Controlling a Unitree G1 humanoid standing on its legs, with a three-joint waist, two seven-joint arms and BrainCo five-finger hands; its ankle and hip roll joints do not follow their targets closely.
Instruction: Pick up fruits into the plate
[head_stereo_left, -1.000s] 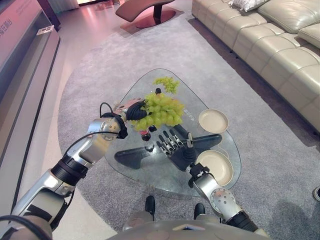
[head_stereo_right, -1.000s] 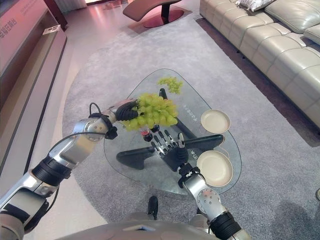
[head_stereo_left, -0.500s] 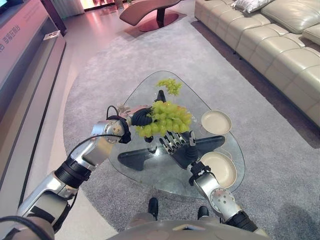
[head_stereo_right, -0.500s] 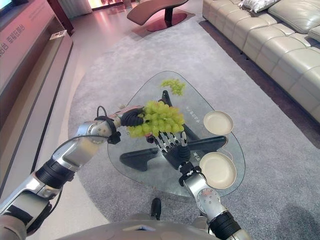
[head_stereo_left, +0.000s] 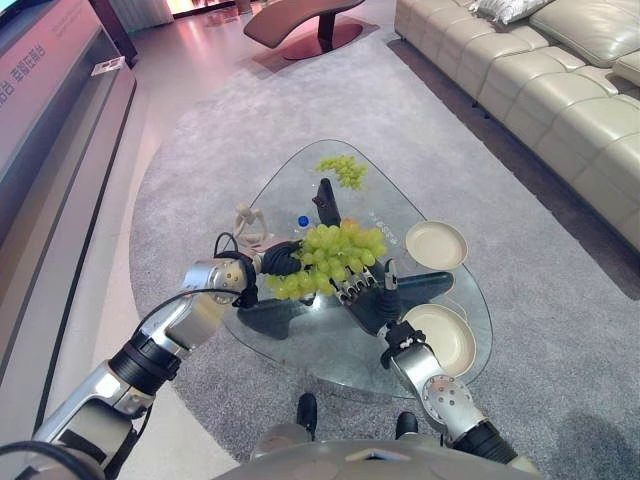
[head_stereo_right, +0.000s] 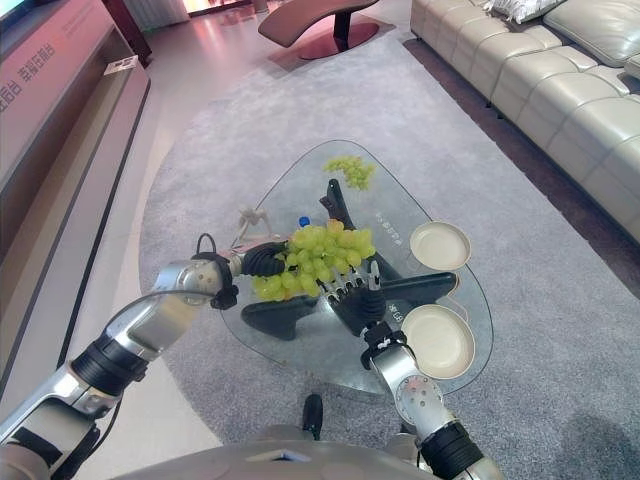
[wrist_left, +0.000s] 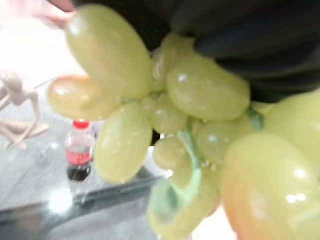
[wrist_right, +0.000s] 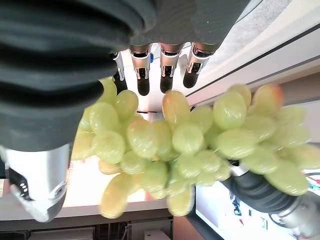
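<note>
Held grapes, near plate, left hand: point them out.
held grapes (head_stereo_left: 335, 255), left eye view, bunch's middle
near plate (head_stereo_left: 440, 338), left eye view, bare centre
left hand (head_stereo_left: 280, 258), left eye view, dark cover

No legible text or labels.

My left arm reaches in from the lower left of the frame, elbow bent, forearm angled up toward the centre. Its left robot hand is curled tight around what it carries. My right arm rises from the bottom edge, and the right robot hand sits at centre with fingers straight, spread and relaxed, palm up.
</note>
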